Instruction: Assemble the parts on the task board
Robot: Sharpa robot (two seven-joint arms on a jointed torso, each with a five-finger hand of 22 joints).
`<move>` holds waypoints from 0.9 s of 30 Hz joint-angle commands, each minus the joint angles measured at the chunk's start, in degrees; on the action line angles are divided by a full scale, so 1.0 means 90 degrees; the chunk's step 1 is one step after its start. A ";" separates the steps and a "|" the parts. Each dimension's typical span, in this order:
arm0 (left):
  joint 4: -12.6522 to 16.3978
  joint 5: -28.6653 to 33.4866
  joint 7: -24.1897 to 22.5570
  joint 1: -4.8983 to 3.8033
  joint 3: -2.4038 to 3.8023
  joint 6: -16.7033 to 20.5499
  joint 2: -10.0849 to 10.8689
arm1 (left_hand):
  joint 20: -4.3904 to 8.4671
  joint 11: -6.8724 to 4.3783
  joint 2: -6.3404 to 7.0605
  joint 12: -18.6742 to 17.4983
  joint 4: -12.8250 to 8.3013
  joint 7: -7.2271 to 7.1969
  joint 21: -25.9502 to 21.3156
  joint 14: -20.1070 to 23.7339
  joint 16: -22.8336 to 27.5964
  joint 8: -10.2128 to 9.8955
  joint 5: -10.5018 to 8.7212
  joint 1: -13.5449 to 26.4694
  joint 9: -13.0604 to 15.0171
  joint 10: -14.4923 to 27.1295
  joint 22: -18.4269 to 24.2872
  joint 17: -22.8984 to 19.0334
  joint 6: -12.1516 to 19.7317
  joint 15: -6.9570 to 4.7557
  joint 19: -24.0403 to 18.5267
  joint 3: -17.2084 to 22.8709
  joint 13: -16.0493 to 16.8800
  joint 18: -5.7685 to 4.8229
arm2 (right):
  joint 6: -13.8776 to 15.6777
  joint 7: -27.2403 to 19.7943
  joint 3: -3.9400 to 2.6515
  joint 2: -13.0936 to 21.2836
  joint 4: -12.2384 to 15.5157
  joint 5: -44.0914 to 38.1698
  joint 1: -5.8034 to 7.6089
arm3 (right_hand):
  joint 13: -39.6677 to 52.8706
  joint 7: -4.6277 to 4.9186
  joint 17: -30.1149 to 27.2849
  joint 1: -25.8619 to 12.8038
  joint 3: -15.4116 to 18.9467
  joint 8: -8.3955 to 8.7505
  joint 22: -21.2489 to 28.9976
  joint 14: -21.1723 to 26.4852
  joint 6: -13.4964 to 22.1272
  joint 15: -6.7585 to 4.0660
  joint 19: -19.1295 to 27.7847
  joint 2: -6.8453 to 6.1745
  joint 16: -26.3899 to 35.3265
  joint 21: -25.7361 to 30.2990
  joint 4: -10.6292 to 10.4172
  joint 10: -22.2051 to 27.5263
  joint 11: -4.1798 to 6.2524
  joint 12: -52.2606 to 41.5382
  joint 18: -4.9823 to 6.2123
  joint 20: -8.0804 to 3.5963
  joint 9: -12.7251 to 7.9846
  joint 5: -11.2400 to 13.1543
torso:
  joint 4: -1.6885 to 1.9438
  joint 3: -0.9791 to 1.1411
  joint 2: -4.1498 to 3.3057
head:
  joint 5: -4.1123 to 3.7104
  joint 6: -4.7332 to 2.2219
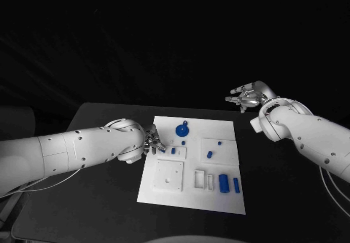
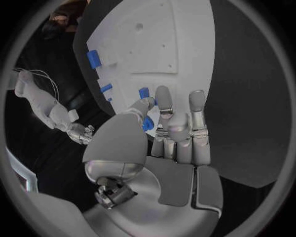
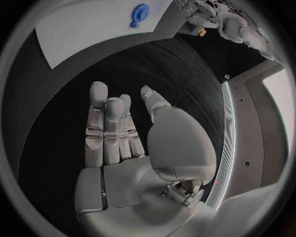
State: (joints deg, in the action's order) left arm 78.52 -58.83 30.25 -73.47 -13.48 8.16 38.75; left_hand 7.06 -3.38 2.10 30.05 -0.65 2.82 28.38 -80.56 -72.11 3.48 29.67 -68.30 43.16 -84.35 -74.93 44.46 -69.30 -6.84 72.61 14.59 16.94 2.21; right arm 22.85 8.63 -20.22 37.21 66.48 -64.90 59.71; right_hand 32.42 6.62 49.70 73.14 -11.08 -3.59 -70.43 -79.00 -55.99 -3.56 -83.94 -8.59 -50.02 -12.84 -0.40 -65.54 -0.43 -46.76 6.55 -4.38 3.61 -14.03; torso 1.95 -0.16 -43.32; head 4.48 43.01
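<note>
- Here, in the head view, the left hand (image 1: 152,142) sits low over the left edge of the task board (image 1: 219,202), its fingertips touching or just above a small blue part (image 1: 160,150) near a little raised block; I cannot tell from this view whether it grips it.
- The round blue part (image 1: 181,131) lies just beyond that hand, and the blue cylinders lie toward the board's near right.
- The right hand (image 1: 250,95) hangs well off the board, beyond its far right corner, fingers loosely apart and holding nothing.
- In the left wrist view, the left hand's thumb and a finger close around a small blue part (image 2: 147,124), apparently pinching it right over the board.
- In the right wrist view, the right hand (image 3: 132,133) is part open and empty, with the round blue part (image 3: 139,14) well ahead of its fingertips.
- The left hand is clearly the nearer one, so the next placement likely falls to it.
</note>
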 commanded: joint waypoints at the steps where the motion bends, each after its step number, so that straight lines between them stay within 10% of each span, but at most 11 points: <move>1: -0.0022 -0.0175 -0.0059 0.0009 0.0003 0.0031 -0.0035 | 0.0007 -0.0078 -0.0016 0.0023 -0.0585 -0.0398 0.0003 -0.0034 -0.0004 0.0044 0.0026 -0.0067 0.0640 -0.0281 -0.0122 0.0006 -0.0442 -0.0010 0.0032 0.0605 -0.0004 0.0072 | -0.0082 -0.0064 -0.0003 -0.0005 0.0014 -0.0005 -0.0006 | -0.0004 0.0018 -0.0006 -0.0075 0.0011 0.0000 0.0006 0.0026 0.0046 -0.0012 -0.0225 -0.0009 0.0030 -0.0026 -0.0024 0.0025 0.0012 -0.0010 0.0022 -0.0040 0.0010 -0.0020 | 0.0004 0.0000 -0.0002 | -0.0004 0.0004; 27: -0.0179 -0.0304 -0.0079 0.0048 0.0002 -0.0166 -0.0147 | 0.0001 -0.0075 -0.0025 0.0021 -0.0609 -0.0394 0.0014 -0.0038 0.0022 0.0044 0.0013 -0.0062 0.0614 -0.0280 -0.0120 0.0031 -0.0434 -0.0007 0.0022 0.0605 -0.0033 0.0081 | -0.0090 -0.0067 -0.0003 0.0001 0.0021 -0.0005 -0.0008 | -0.0004 0.0018 -0.0006 -0.0075 0.0011 0.0000 0.0006 0.0026 0.0046 -0.0012 -0.0225 -0.0009 0.0030 -0.0026 -0.0024 0.0025 0.0012 -0.0010 0.0022 -0.0040 0.0010 -0.0020 | 0.0002 0.0004 -0.0002 | -0.0032 0.0030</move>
State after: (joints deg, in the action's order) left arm 76.92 -60.99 30.13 -73.09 -13.47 7.67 37.63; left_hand 7.06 -3.38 1.95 30.05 -0.66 2.84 28.38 -80.54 -72.11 3.58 29.71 -68.45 43.16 -84.35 -74.91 44.67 -69.32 -6.81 72.60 14.58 16.71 2.20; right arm 22.75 8.60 -20.23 37.25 66.55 -64.87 59.67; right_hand 32.42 6.62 49.70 73.14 -11.08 -3.59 -70.43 -79.00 -55.99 -3.56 -83.94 -8.59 -50.02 -12.84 -0.40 -65.54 -0.43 -46.76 6.56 -4.38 3.61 -14.03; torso 1.96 -0.12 -43.32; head 4.18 43.23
